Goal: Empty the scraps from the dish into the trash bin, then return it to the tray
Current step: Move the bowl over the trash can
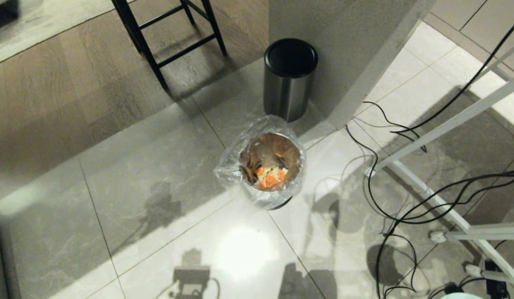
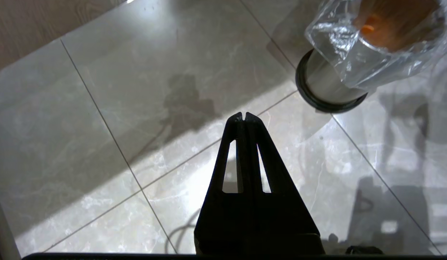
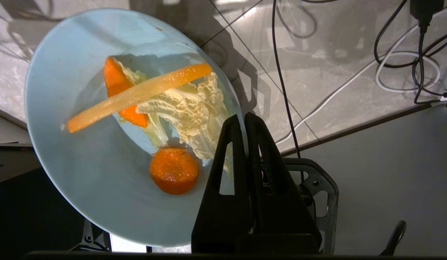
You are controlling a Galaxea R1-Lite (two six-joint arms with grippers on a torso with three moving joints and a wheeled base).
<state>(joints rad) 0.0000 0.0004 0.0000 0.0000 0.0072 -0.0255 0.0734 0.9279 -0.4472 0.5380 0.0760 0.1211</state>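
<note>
Glossy grey marble tiles [image 1: 157, 187] meet a wood-plank floor [image 1: 53, 83]. A black stool [image 1: 170, 37] stands on the wood. Black cables [image 1: 406, 187] trail beside a white frame [image 1: 448, 120].

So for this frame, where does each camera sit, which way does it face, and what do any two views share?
Head view: high up, facing down at the floor, the trash bin and a black-lidded bin; no arm shows.
Left wrist view: behind the shut left gripper, facing floor tiles and the same trash bin.
Right wrist view: behind the right gripper, shut on the dish rim, scraps inside.
Shared: head and left wrist views both show the trash bin.
</note>
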